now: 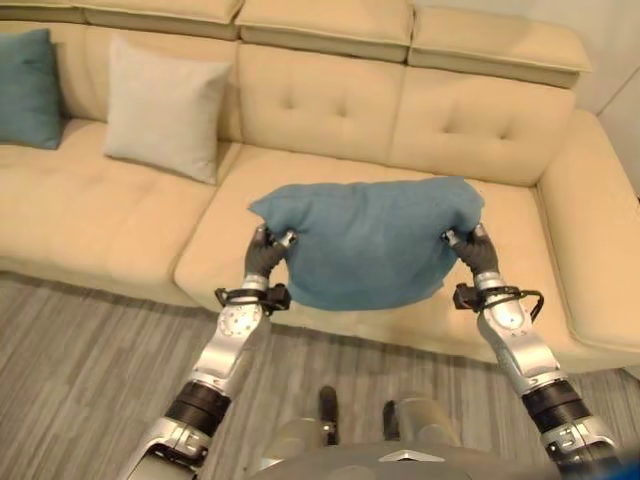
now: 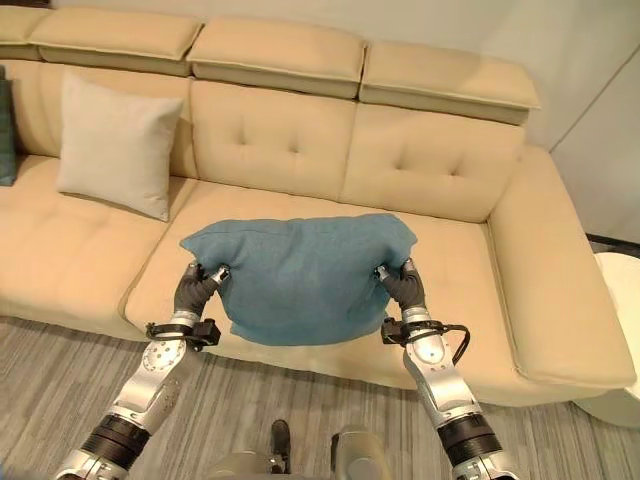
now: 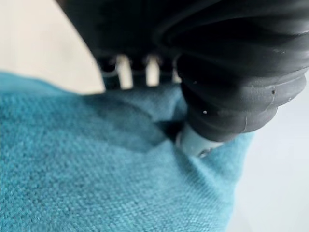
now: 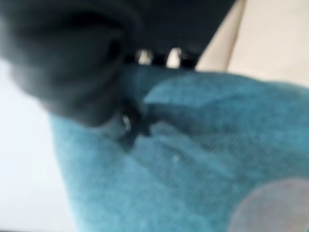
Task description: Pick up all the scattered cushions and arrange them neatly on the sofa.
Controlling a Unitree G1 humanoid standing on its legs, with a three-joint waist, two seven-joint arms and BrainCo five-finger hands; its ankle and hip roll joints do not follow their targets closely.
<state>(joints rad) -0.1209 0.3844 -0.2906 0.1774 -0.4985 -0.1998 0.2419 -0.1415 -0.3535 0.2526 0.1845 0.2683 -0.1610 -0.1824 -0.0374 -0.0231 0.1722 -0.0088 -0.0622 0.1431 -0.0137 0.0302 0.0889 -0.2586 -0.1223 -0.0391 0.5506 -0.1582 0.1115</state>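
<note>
A teal cushion [image 1: 370, 240] hangs in front of the cream sofa [image 1: 330, 100], over the right seat's front edge. My left hand [image 1: 265, 250] pinches its left upper corner and my right hand [image 1: 470, 245] pinches its right upper corner. In the left wrist view the thumb [image 3: 193, 142] digs into the teal cloth [image 3: 96, 169]; the right wrist view shows the same cloth [image 4: 193, 159] bunched under the hand. A white cushion [image 1: 162, 108] leans upright against the backrest on the left seat. Another teal cushion [image 1: 28, 88] stands at the far left.
The sofa's right arm [image 2: 560, 280] runs toward me on the right. Grey wood-pattern floor [image 1: 80, 370] lies in front of the sofa. A white round object [image 2: 620, 300] stands at the far right edge.
</note>
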